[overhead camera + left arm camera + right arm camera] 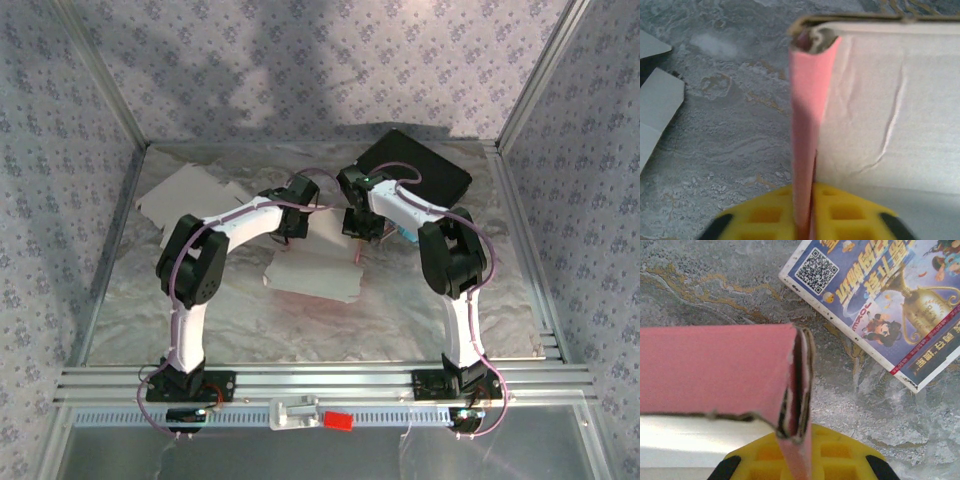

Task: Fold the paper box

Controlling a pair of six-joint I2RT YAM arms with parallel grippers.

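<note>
The paper box [315, 275], pink outside and white inside, lies half-formed in the middle of the table between both arms. My left gripper [290, 228] is shut on the box's left wall: in the left wrist view the thin pink wall [805, 130] runs upright between the yellow pads [765, 215], with the white inner face [890, 110] to its right. My right gripper [358, 228] is shut on the right wall. In the right wrist view the doubled-over pink wall [797, 390] is pinched at the gripper [799, 445], and the pink panel [710, 367] stretches left.
Flat grey-white cardboard blanks [190, 195] lie at the back left, with corners showing in the left wrist view [657, 100]. A black tray [415, 165] sits at the back right. A printed blue card [885, 295] lies beside the right gripper. Metal frame rails border the table.
</note>
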